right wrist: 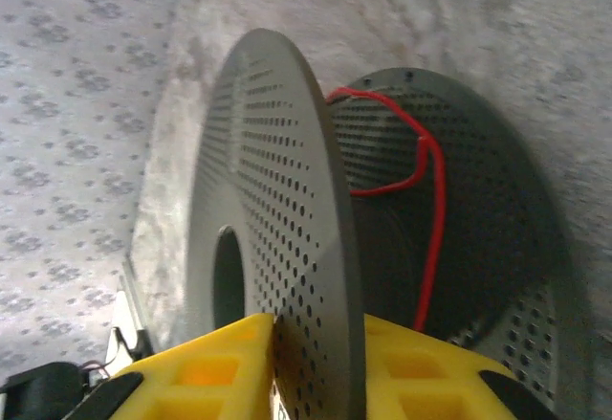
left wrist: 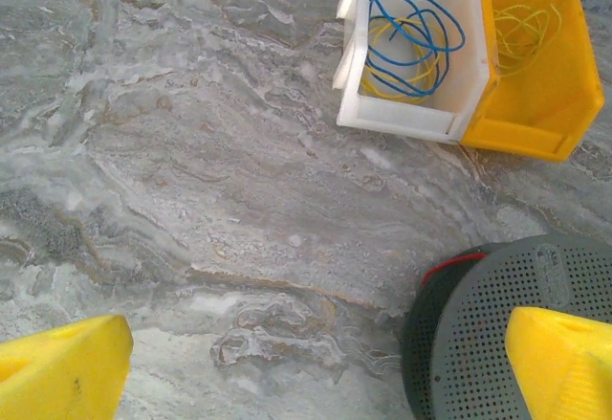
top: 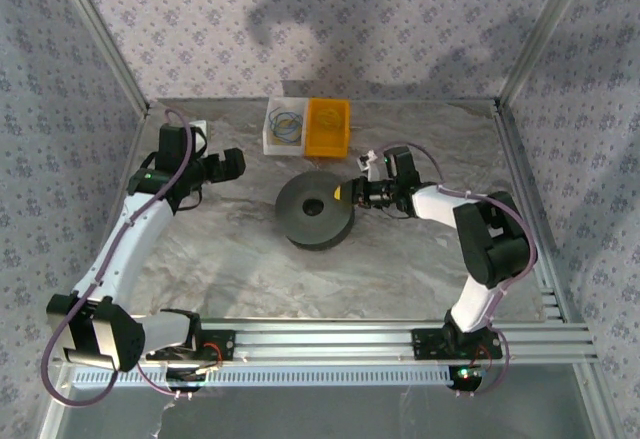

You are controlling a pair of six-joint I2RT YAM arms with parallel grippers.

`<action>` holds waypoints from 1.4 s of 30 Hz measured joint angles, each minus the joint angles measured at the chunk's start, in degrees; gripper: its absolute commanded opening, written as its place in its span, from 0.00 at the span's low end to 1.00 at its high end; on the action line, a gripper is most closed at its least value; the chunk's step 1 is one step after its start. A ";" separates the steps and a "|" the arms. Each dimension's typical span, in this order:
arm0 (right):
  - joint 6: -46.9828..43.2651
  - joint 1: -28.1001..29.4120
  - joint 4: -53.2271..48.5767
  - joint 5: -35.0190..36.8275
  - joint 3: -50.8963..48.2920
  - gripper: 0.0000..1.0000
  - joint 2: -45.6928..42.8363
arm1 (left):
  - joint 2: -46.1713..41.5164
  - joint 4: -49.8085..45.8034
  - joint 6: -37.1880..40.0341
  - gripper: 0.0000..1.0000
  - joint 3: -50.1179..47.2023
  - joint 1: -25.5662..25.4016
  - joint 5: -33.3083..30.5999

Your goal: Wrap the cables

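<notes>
- The right gripper (right wrist: 308, 382) is clamped on the black spool (top: 314, 209). It grips the rim of the spool's perforated top flange (right wrist: 282, 219), with one yellow finger (right wrist: 206, 372) against each face.
- In the top view this gripper meets the spool at its right edge, and the spool is tilted, its right side raised.
- The red cable (right wrist: 435, 214) runs between the spool's two flanges. It is slack, with a loose bend near the core, and one strand drops toward the right gripper's fingers.
- From the left wrist, a short arc of the cable shows at the spool's upper left rim.
- The left gripper (top: 232, 164) is well apart from the spool, to its left. Its yellow fingertips (left wrist: 62, 367) are spread wide, hold nothing and touch nothing.
- Behind the spool, a white bin (left wrist: 406, 119) holds blue and yellow wire loops (left wrist: 411, 37). It touches a yellow bin (left wrist: 535, 104) that holds thin yellow wire (left wrist: 526, 23).
</notes>
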 measured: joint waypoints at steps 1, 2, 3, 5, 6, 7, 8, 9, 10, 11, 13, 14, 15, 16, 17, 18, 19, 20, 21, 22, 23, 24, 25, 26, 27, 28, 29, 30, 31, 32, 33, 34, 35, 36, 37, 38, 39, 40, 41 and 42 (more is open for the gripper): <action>-0.74 0.09 -1.27 0.83 0.17 0.30 0.13 | 0.00 0.09 0.00 0.99 -0.15 0.00 -0.02; -1.60 0.09 -2.91 1.88 0.39 0.33 0.13 | 0.00 0.20 0.00 1.00 -0.37 0.00 -0.04; -2.56 0.09 -4.37 2.80 0.61 0.36 0.13 | 0.00 0.28 0.00 1.00 -0.66 0.00 -0.13; -4.52 0.09 -7.45 4.61 1.27 0.44 0.13 | 0.00 0.55 0.00 1.00 -1.27 0.00 -0.24; -5.60 0.09 -9.07 5.46 1.55 0.49 0.04 | 0.00 0.70 0.00 1.00 -1.62 0.00 -0.26; -6.34 0.09 -10.56 6.10 1.77 0.56 -0.17 | -0.02 0.81 0.00 1.00 -1.84 0.00 -0.28; -7.43 0.04 -12.57 6.93 2.12 0.65 -0.70 | -0.04 1.07 0.00 1.00 -2.10 0.00 -0.31; -8.68 0.02 -14.64 7.65 2.43 0.73 -1.51 | -0.17 1.38 0.02 1.00 -2.36 0.00 -0.48; -9.62 -0.04 -16.52 8.35 2.75 0.80 -2.49 | -0.39 1.62 0.04 1.00 -2.56 0.00 -0.57; -11.06 -0.17 -18.91 9.25 3.30 0.87 -4.04 | -0.76 1.86 0.17 1.00 -2.75 0.00 -0.87; -13.27 -0.61 -23.12 10.93 4.63 1.00 -7.58 | -2.01 3.08 0.68 1.00 -3.54 0.00 -1.42; -14.88 -1.05 -25.18 12.11 5.55 1.00 -10.01 | -3.06 4.33 1.11 1.00 -4.35 0.00 -1.99; -16.37 -1.60 -26.62 13.11 6.21 1.00 -12.44 | -4.28 6.21 1.64 1.00 -5.62 0.00 -2.91; -17.70 -2.23 -27.56 14.14 6.60 1.00 -15.10 | -5.40 7.91 2.19 1.00 -6.99 0.00 -3.78; -19.39 -3.21 -28.20 15.78 6.67 1.00 -18.58 | -6.86 10.82 3.08 0.99 -9.29 0.00 -5.20; -20.92 -4.20 -28.59 17.66 6.58 1.00 -22.25 | -8.33 14.45 4.04 1.00 -12.26 0.00 -6.82; -22.12 -5.01 -28.33 19.52 6.19 1.00 -25.38 | -9.42 17.38 4.81 1.00 -15.02 0.00 -8.22; -23.71 -6.05 -26.97 22.47 5.03 1.00 -29.53 | -10.47 21.07 5.64 1.00 -18.40 0.00 -9.94; -25.05 -6.97 -25.09 25.46 3.23 1.00 -33.48 | -11.28 25.07 6.56 1.00 -22.23 0.00 -11.80; -26.29 -7.76 -22.91 28.28 0.87 1.00 -37.24 | -11.52 27.80 7.21 1.00 -25.18 0.00 -13.33; -27.47 -8.52 -19.98 31.10 -2.16 1.00 -40.68 | -11.47 30.62 8.07 1.00 -28.02 0.00 -15.04; -28.87 -9.44 -16.39 34.23 -6.25 1.00 -43.91 | -11.10 33.20 8.87 1.00 -30.67 0.00 -16.79; -29.81 -10.05 -14.03 36.41 -9.44 1.00 -46.03 | -10.67 35.04 9.60 1.00 -32.46 0.00 -18.05; -30.88 -11.02 -10.43 39.01 -13.62 1.00 -47.91 | -9.86 37.20 10.25 0.99 -34.14 0.00 -19.56; -31.65 -12.04 -7.04 41.33 -17.59 1.00 -48.48 | -8.83 39.45 11.02 1.00 -35.47 0.02 -20.98; -32.20 -12.83 -4.74 42.95 -20.44 1.00 -48.19 | -7.96 41.27 11.45 1.00 -36.33 0.15 -21.99; -32.57 -13.79 -2.16 44.50 -23.23 1.00 -47.19 | -6.71 43.50 11.91 1.00 -37.22 0.44 -22.99; -32.92 -14.80 0.17 45.90 -25.79 1.00 -44.59 | -5.44 45.44 12.22 0.99 -37.88 0.85 -23.61; -33.14 -15.50 1.55 46.71 -27.23 1.00 -42.32 | -4.39 47.06 12.52 0.99 -38.36 1.29 -23.93; -33.42 -16.11 2.84 47.58 -28.30 1.00 -39.67 | -3.10 49.11 12.72 0.99 -38.88 1.97 -24.11; -33.57 -16.65 4.37 48.24 -28.89 1.00 -36.81 | -1.90 50.90 12.92 0.99 -39.30 2.58 -24.17; -33.73 -17.07 5.92 48.65 -29.05 1.00 -34.53 | -0.59 52.68 12.96 0.99 -39.74 3.34 -24.09; -33.73 -17.66 8.44 48.94 -29.11 1.00 -31.58 | 0.76 54.42 13.05 0.99 -40.11 4.17 -23.91; -33.68 -18.25 10.88 48.98 -29.11 1.00 -29.18 | 2.36 56.19 13.03 0.98 -40.41 5.18 -23.47; -33.66 -18.93 13.00 48.98 -29.11 1.00 -27.28 | 3.78 57.66 12.94 0.97 -40.65 6.01 -23.02; -33.48 -19.91 15.45 48.81 -29.11 1.00 -25.05 | 5.46 59.04 12.79 0.95 -40.79 7.06 -22.23; -33.44 -20.74 17.46 48.74 -29.09 1.00 -23.28 | 6.88 59.69 12.61 0.93 -40.74 7.85 -21.62; -33.42 -21.40 19.37 48.63 -29.09 1.00 -21.55 | 7.93 60.04 12.63 0.93 -40.68 8.52 -20.85; -33.35 -22.05 21.40 48.54 -29.07 1.00 -19.61 | 8.92 60.67 12.87 0.93 -40.65 9.14 -20.20; -33.24 -22.51 23.30 48.24 -29.00 1.00 -17.68 | 9.86 62.01 13.09 0.94 -40.74 9.55 -19.43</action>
